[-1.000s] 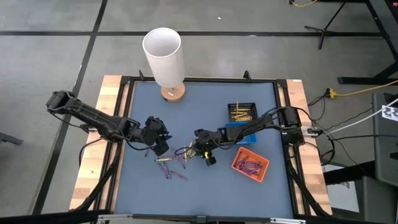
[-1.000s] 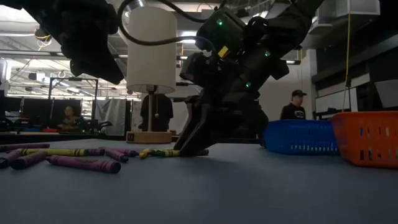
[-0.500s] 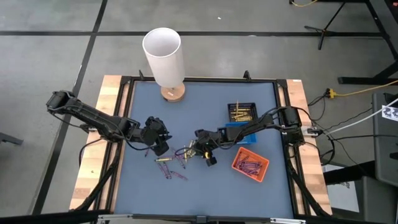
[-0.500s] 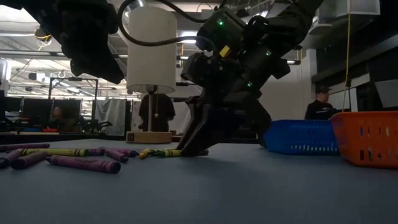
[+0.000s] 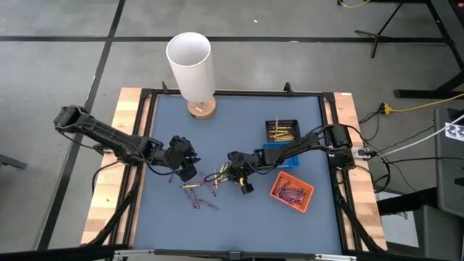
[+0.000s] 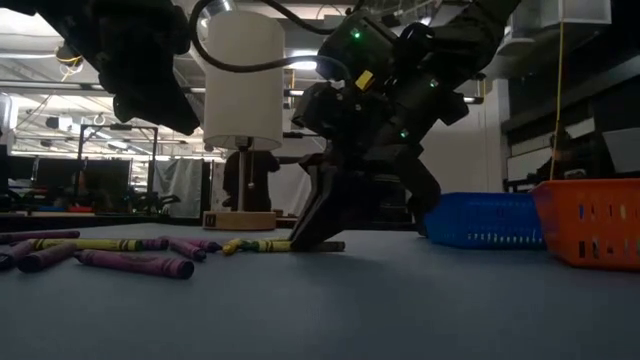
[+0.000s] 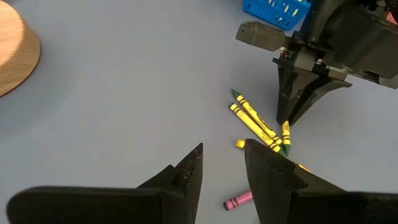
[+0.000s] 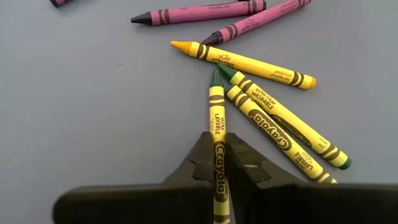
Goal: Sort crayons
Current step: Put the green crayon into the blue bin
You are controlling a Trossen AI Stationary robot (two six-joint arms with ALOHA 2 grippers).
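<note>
Yellow and purple crayons (image 5: 203, 190) lie loose on the blue-grey table (image 5: 239, 225), between my two grippers. My right gripper (image 8: 217, 149) is down at the table among a cluster of yellow crayons (image 8: 280, 124) and is shut on one yellow crayon with a green tip (image 8: 216, 99). Purple crayons (image 8: 199, 12) lie just beyond. My left gripper (image 7: 222, 149) hangs above the table to the left of the pile, open, with nothing between its fingers. My right gripper pinches the yellow crayon's wrapped body (image 8: 218, 152) between its two fingers (image 8: 199, 158), back from the green tip. The fingers slant down from the table's right side and lie along the crayon. The crayon's green tip (image 8: 216, 78) points away from the gripper, low over the table.
A black tray (image 5: 281, 131) with yellow crayons, a blue tray (image 5: 284, 152) and an orange tray (image 5: 291, 191) with purple crayons stand at the right. A white cylinder on a round wooden base (image 5: 191, 61) stands at the far edge. Bare table lies at the near side.
My right gripper has shut its fingers on the yellow crayon while staying in place at the table.
</note>
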